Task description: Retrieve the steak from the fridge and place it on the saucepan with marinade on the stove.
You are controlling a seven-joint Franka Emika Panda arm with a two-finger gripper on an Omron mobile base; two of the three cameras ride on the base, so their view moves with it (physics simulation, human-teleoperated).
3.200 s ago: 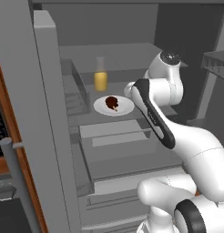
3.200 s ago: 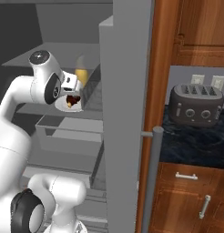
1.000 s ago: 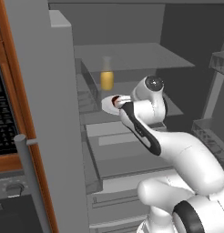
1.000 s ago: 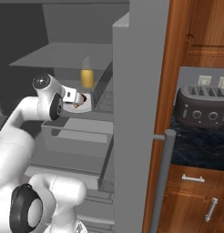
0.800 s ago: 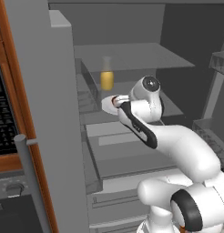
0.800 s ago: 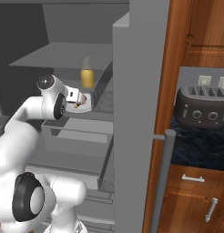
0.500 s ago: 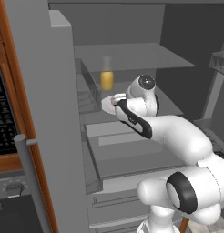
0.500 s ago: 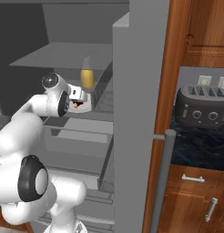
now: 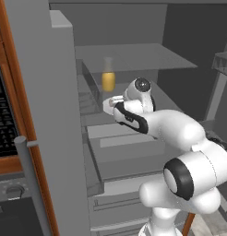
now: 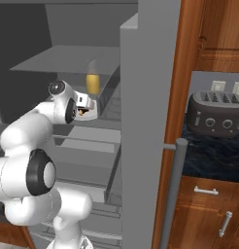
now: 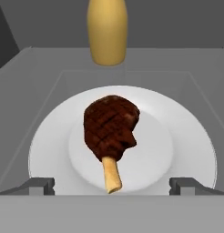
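Gripper (image 11: 112, 185) fully open w/ nothing held, fingertips (image 11: 41, 185) over near rim of white plate (image 11: 186, 136). Steak (image 11: 110, 129) lies on plate centre, on fridge (image 10: 145, 97) shelf. Behind plate, yellow bottle (image 11: 107, 29).

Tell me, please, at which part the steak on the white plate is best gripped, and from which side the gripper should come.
Probably grip the steak across its thick dark body, not the thin tan bone end pointing toward the hand. The open gripper already faces it across the near rim of the white plate, so come straight in from that side; the yellow bottle stands behind.
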